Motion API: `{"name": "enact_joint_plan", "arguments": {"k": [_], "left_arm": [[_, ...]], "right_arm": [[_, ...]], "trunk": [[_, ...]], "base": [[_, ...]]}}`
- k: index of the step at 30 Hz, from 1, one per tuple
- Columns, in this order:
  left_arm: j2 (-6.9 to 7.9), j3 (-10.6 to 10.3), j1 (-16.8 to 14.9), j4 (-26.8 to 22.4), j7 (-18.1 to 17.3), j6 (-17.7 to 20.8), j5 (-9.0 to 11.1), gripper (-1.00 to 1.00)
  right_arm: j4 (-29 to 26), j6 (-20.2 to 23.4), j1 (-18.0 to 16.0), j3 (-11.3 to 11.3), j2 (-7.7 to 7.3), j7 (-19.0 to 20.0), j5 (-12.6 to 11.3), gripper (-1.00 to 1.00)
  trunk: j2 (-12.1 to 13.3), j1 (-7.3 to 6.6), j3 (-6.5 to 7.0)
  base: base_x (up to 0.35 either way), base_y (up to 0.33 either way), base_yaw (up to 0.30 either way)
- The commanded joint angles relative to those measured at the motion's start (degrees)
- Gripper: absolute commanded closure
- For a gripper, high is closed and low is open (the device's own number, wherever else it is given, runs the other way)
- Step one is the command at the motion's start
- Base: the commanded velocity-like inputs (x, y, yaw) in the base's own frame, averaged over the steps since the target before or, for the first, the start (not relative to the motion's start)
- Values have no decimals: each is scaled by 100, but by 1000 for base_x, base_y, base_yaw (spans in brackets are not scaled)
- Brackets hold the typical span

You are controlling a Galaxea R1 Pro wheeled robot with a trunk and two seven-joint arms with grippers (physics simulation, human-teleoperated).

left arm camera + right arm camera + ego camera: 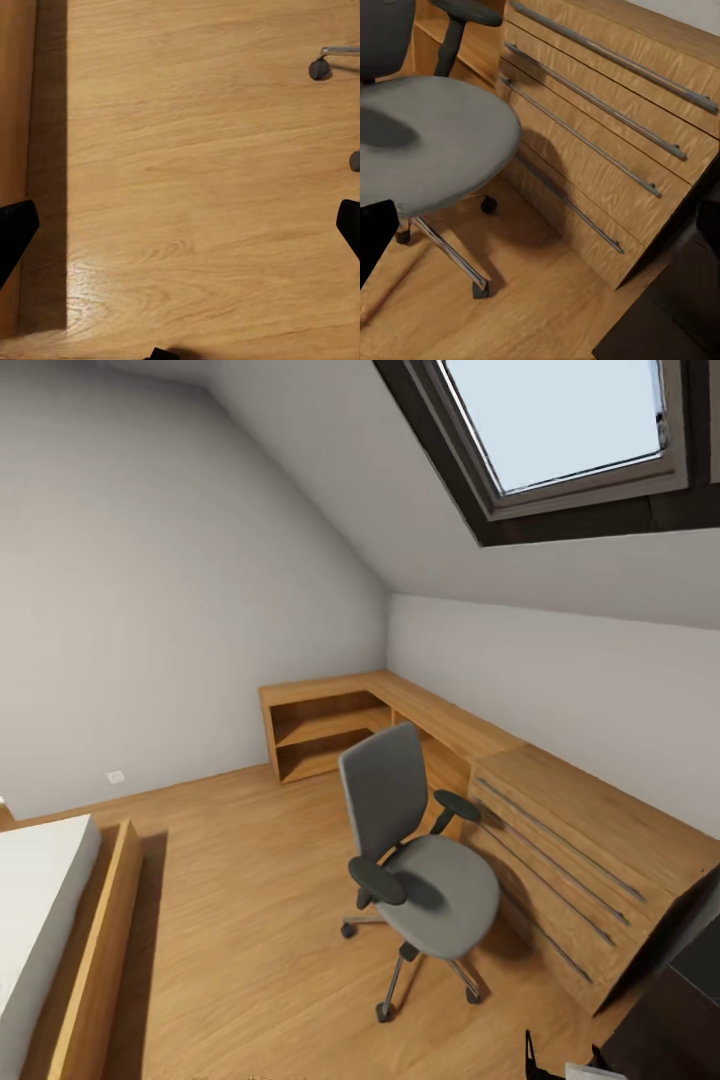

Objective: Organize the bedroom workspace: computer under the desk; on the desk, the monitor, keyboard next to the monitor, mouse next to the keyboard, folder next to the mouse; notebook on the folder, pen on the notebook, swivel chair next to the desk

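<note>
- Swivel chair [420, 860] stands on the wood floor [230, 920], seat bare, just beside the light-wood drawer cabinet [570, 860].
- Left tool [180, 225] spread wide over floor near chair castors.
- Right tool: jaw width cannot be told.

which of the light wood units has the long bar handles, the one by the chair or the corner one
The light-wood cabinet beside the swivel chair; the corner shelf unit is open-fronted, without handles.

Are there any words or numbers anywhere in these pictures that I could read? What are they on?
No, there are none to read.
The swivel chair: plain grey, no label.
The light-wood drawer cabinet: only bar handles, no writing.
The small white wall socket: too small to show any mark.
The skylight, walls and wood floor: no signs.
</note>
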Motion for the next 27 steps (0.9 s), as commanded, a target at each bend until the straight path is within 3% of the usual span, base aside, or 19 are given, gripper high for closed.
{"name": "enact_joint_plan", "arguments": {"k": [1, 9, 16, 27], "left_arm": [[5, -46, -7, 0, 55, -15, 18, -100], [6, -45, -7, 0, 67, -15, 29, -100], [19, -34, -7, 0, 72, -15, 32, -100], [9, -43, -6, 0, 68, -15, 31, -100]], "right_arm": [[-13, -28, -5, 54, 21, -26, -11, -100], [-477, -56, -5, 9, 86, -32, -28, -100], [-383, -41, -5, 17, -40, -27, -29, -100], [-319, -34, -5, 28, -58, -26, -19, -100]], "trunk": [[-9, 2, -10], [-9, 2, -10], [-9, 2, -15], [-9, 2, -41]], "base": [[0, 0, 287], [0, 0, 287], [0, 0, 285], [0, 0, 281]]}}
